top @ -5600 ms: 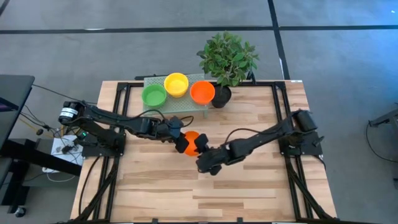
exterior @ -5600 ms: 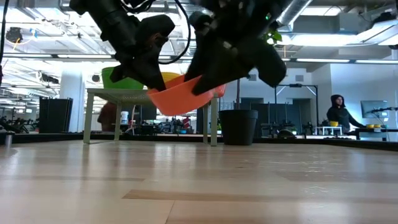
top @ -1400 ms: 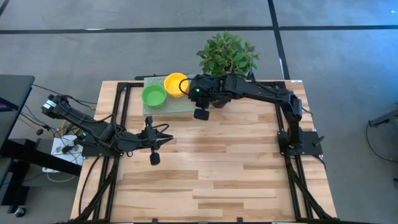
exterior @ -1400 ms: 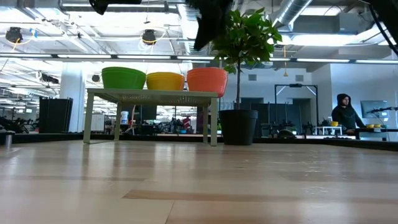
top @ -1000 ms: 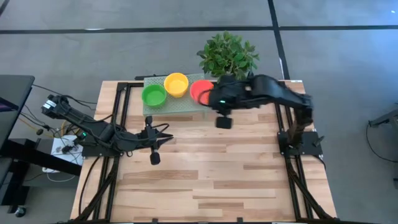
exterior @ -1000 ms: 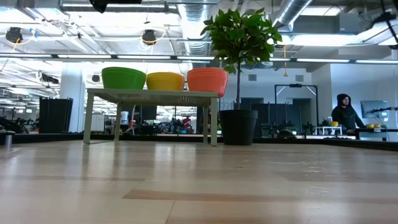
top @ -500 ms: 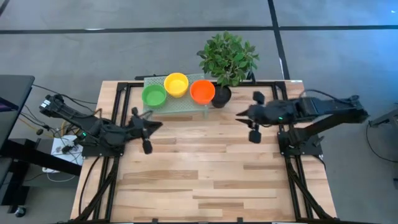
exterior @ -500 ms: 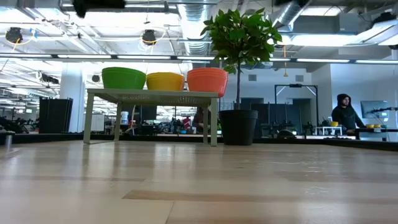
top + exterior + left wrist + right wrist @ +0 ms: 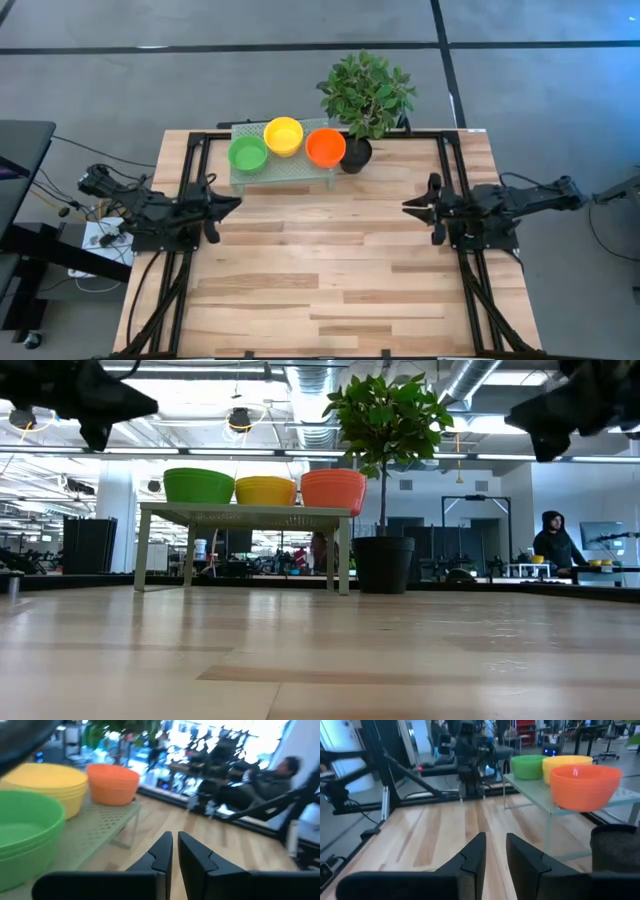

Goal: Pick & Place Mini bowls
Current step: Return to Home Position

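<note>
Hanging over the left edge of the wooden table (image 9: 330,290), the left gripper (image 9: 232,202) is empty, its fingers pressed almost together. At the far side, a pale green perforated shelf (image 9: 285,170) carries the mini bowls in three neat stacks, rims up, plain and smooth: green bowls (image 9: 247,153), yellow bowls (image 9: 283,135), orange bowls (image 9: 325,147). Just right of the shelf stands a black pot (image 9: 356,158) with a leafy plant (image 9: 367,92). Over the right edge, the right gripper (image 9: 408,207) holds nothing, its fingers slightly parted. Beyond, a person (image 9: 548,540) sits.
</note>
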